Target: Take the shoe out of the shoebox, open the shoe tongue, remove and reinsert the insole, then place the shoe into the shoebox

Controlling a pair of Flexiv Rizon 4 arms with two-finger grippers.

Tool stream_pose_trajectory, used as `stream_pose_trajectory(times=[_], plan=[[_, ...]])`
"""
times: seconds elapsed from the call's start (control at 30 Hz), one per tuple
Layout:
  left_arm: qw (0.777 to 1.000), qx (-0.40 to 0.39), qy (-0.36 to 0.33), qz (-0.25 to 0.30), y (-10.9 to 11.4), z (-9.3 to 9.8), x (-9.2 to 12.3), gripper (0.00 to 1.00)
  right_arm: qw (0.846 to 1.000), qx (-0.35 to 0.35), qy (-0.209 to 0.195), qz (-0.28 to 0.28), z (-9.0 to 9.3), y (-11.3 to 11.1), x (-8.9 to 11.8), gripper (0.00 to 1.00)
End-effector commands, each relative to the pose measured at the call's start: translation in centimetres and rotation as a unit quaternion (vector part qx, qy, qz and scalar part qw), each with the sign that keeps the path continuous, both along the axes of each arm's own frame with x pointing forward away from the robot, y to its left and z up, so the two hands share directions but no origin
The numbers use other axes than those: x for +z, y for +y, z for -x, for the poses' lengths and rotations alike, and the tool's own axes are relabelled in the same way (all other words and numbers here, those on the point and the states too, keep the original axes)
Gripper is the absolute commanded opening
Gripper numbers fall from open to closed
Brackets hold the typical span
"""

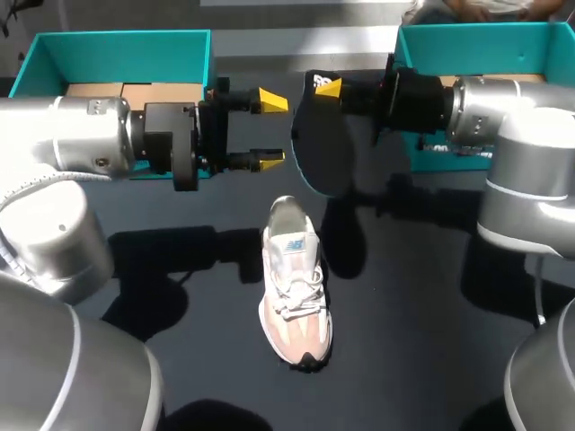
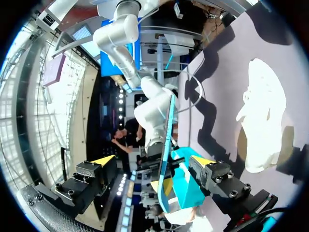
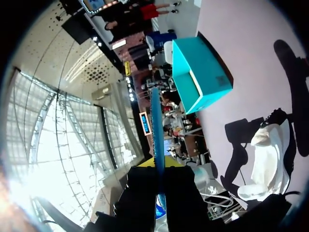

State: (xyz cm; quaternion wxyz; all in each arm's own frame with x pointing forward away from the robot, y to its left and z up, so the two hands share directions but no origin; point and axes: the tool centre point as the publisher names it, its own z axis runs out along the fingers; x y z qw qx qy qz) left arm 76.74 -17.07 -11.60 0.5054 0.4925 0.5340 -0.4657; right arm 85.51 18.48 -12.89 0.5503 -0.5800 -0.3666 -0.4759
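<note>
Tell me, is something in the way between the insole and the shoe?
Nothing visible is. The right gripper holds the insole up beyond the shoe, with only bare table between. The open left gripper is beside the insole, not under it.

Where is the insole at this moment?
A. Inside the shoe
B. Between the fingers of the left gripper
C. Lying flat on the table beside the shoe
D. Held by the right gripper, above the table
D: the right gripper is shut on the dark insole, which is in the air behind the shoe. The left gripper is open beside it and does not touch it.
</note>
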Motion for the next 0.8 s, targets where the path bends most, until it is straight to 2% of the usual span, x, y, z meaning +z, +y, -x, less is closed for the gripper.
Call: stream_pose_trajectory(times=[0.03, 0.1, 0.2, 0.23, 0.3, 0.4, 0.43, 0.47, 0.5, 0.73, 0.77, 0.8], plan=[[1.0, -0.006, -0.005, 0.025, -1.6, -1.4, -0.7, 0.95, 1.0, 0.006, 0.007, 0.011, -0.3, 1.5, 0.4, 0.0], [1.0, -0.006, -0.006, 0.022, -2.0, -1.8, -1.0, 0.88, 1.0, 0.01, 0.006, 0.013, -0.2, 2.0, 0.6, 0.0], [1.0, -0.002, -0.012, 0.019, -2.5, -2.5, -1.4, 0.65, 1.0, 0.012, 0.006, 0.016, -0.1, 2.4, 0.8, 0.0], [1.0, -0.001, -0.012, 0.019, -2.7, -2.6, -1.5, 0.6, 1.0, 0.012, 0.006, 0.017, 0.0, 2.5, 0.8, 0.0], [1.0, 0.003, -0.012, 0.023, -3.0, -2.8, -1.5, 0.42, 1.0, 0.016, 0.011, 0.018, 0.1, 2.8, 0.7, 0.0], [0.999, 0.008, -0.018, 0.027, -3.6, -3.0, -1.6, 0.33, 0.999, 0.02, 0.015, 0.019, 0.1, 3.3, 0.4, 0.0], [0.999, 0.007, -0.018, 0.027, -3.7, -3.0, -1.5, 0.24, 0.999, 0.021, 0.015, 0.018, 0.1, 3.4, 0.3, 0.0], [0.999, 0.008, -0.019, 0.03, -3.7, -3.0, -1.5, 0.07, 0.999, 0.021, 0.016, 0.018, 0.1, 3.4, 0.3, 0.0], [0.999, 0.007, -0.018, 0.031, -3.7, -3.0, -1.5, 0.0, 0.999, 0.022, 0.016, 0.018, 0.1, 3.5, 0.2, 0.0], [1.0, 0.003, -0.01, 0.029, -3.1, -2.6, -1.8, 0.0, 0.999, 0.02, 0.013, 0.022, 0.5, 3.3, -0.3, 0.0], [1.0, 0.003, -0.009, 0.028, -2.9, -2.5, -1.7, 0.0, 0.999, 0.02, 0.008, 0.024, 0.6, 3.1, -0.3, 0.07], [1.0, 0.003, -0.005, 0.028, -2.6, -2.4, -1.7, 0.0, 0.999, 0.02, 0.006, 0.024, 0.7, 3.0, -0.3, 0.43]])
